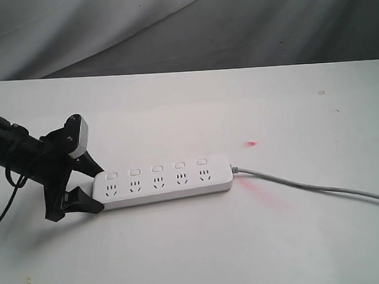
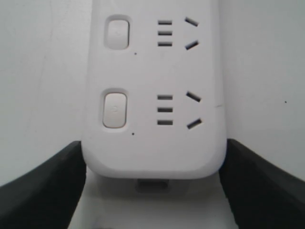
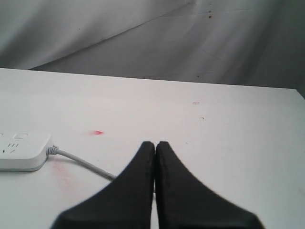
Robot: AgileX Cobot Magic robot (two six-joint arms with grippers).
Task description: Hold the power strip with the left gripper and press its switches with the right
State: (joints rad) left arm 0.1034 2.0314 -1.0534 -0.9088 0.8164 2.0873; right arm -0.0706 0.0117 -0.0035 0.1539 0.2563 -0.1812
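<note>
Strip (image 1: 163,181): flat on the table (image 1: 270,112), centre-left of the exterior frame; long axis runs left to right; cable (image 1: 306,187) leaves its right end toward the right edge
Switches (image 1: 156,168): five in a row along the far edge; all uncovered
Left gripper (image 1: 100,189): at the strip's left end; fingers (image 2: 43,191) straddle it across the short axis, touching both sides; holding it
Right gripper (image 3: 155,144): outside the exterior frame; jaws pressed together, empty; well apart from the strip, beyond its cable end
Key relation: the switch nearest the cable seems closest to the right tips; the rest lie further along the long axis
</note>
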